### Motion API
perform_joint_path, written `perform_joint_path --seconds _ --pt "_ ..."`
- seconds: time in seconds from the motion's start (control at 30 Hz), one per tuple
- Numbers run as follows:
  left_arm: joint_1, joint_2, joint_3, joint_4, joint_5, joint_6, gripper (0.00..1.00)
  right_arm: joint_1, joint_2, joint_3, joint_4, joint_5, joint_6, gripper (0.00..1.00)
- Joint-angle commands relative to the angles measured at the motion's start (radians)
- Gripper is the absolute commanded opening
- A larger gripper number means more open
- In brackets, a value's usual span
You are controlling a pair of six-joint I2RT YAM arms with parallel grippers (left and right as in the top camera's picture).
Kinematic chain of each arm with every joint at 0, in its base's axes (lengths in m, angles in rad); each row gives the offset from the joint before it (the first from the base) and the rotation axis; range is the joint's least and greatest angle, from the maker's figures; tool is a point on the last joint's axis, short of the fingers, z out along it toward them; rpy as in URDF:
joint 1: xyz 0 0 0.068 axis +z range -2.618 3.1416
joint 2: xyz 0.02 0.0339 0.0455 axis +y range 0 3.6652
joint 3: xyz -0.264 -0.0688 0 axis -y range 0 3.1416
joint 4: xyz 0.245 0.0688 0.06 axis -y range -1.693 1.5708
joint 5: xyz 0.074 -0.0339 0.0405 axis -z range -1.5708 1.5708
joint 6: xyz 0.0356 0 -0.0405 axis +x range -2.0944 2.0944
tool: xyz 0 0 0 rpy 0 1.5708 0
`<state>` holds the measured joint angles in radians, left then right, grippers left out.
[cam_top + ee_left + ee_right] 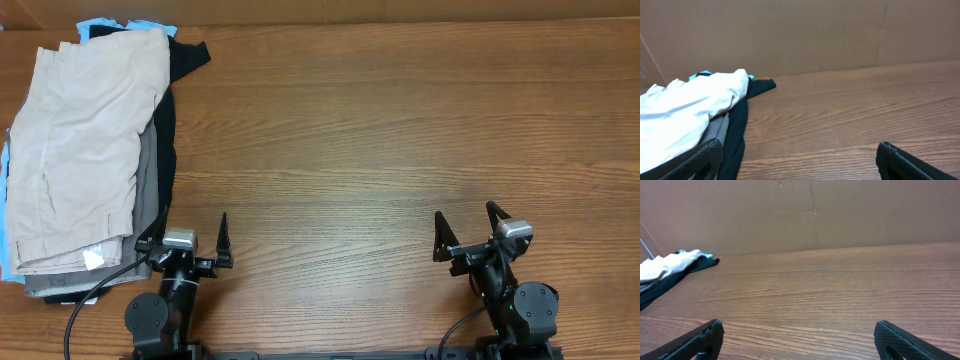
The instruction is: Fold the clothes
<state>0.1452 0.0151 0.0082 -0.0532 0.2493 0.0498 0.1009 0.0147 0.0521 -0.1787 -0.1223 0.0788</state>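
The clothes lie in a pile at the table's far left. Beige khaki shorts [85, 150] lie on top, with a grey piece [150, 190], a black piece [180, 60] and a light-blue piece [105, 22] under them. The pile also shows in the left wrist view [690, 110] and far off in the right wrist view [670, 265]. My left gripper [190, 240] is open and empty at the front edge, just right of the pile's near corner. My right gripper [468, 228] is open and empty at the front right, far from the pile.
A brown cardboard wall [815, 35] stands along the table's back edge. The wooden table [400, 130] stretches bare from the pile to the right edge.
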Motion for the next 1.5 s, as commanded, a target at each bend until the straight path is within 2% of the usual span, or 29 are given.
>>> perform_joint_path --seconds 0.0,0.93,1.27,1.47 --pt "-0.005 -0.009 -0.003 -0.001 -0.013 -0.02 1.0 0.006 -0.012 0.0 0.005 0.014 0.004 1.0" --pt "-0.005 -0.009 -0.003 0.0 -0.012 -0.021 1.0 0.005 -0.012 0.0 0.023 0.066 0.001 1.0" --pt "-0.005 -0.009 -0.003 0.051 0.169 -0.042 1.0 0.005 -0.012 0.002 0.137 0.008 -0.004 1.0" --pt "-0.005 -0.009 0.06 -0.042 0.156 -0.061 1.0 0.005 -0.011 0.04 0.156 -0.014 -0.008 1.0"
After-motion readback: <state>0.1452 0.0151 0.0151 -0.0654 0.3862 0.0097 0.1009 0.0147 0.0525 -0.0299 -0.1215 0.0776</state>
